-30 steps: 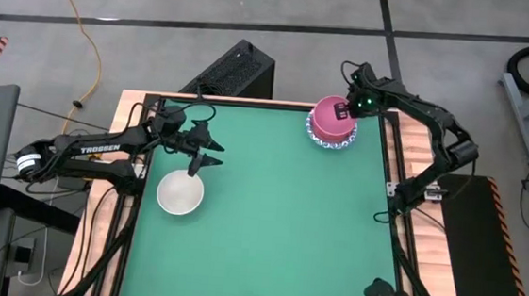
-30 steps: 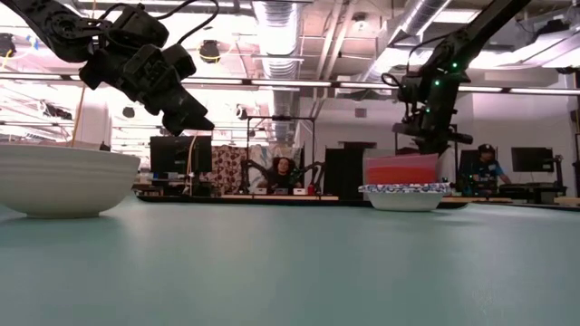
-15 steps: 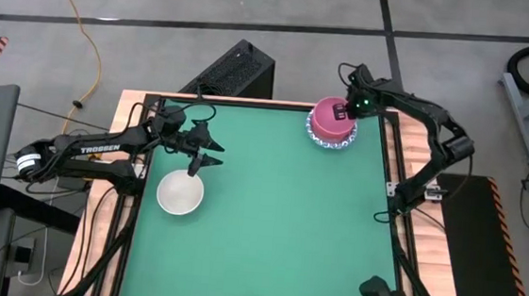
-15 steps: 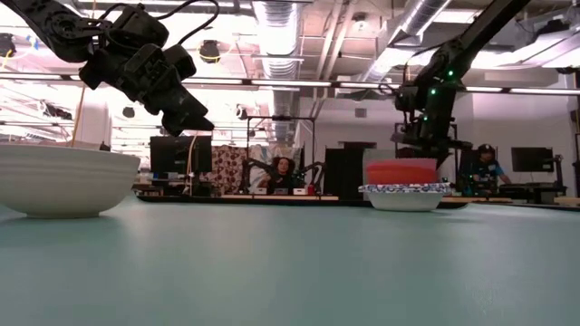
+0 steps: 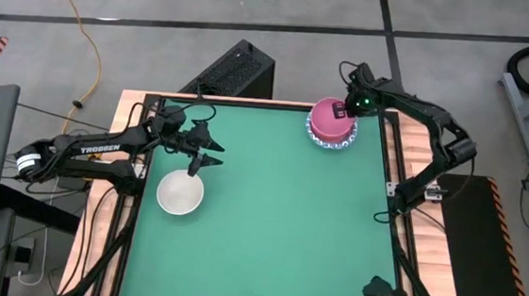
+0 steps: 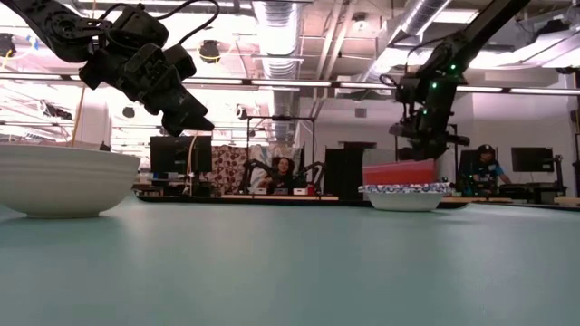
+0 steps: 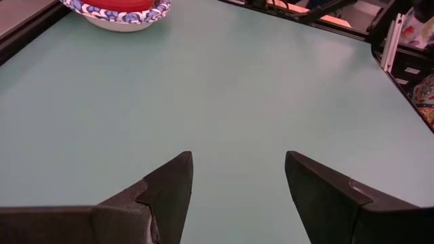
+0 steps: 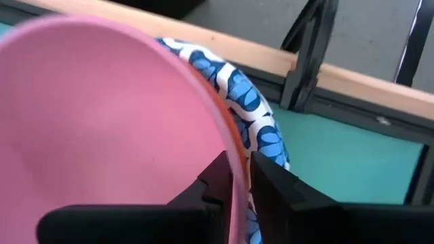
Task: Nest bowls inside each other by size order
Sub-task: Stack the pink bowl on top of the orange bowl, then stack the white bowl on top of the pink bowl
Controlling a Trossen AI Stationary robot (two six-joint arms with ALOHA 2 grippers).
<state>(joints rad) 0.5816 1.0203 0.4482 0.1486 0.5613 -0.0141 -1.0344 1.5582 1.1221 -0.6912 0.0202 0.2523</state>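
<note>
Right gripper [image 5: 346, 112] is opening at the rim of the pink bowl [image 5: 329, 117], which I see sitting over a blue-patterned bowl [image 5: 329, 142] at the table's [image 5: 268, 224] far right corner, close against the frame rail. Left gripper [image 5: 205, 150] hovers released above the mat, just beside the plain off-white bowl [image 5: 180, 192]. I read "TROSSEN" on the left arm [image 5: 94, 152]. Wide green mat lies between both bowls.
</note>
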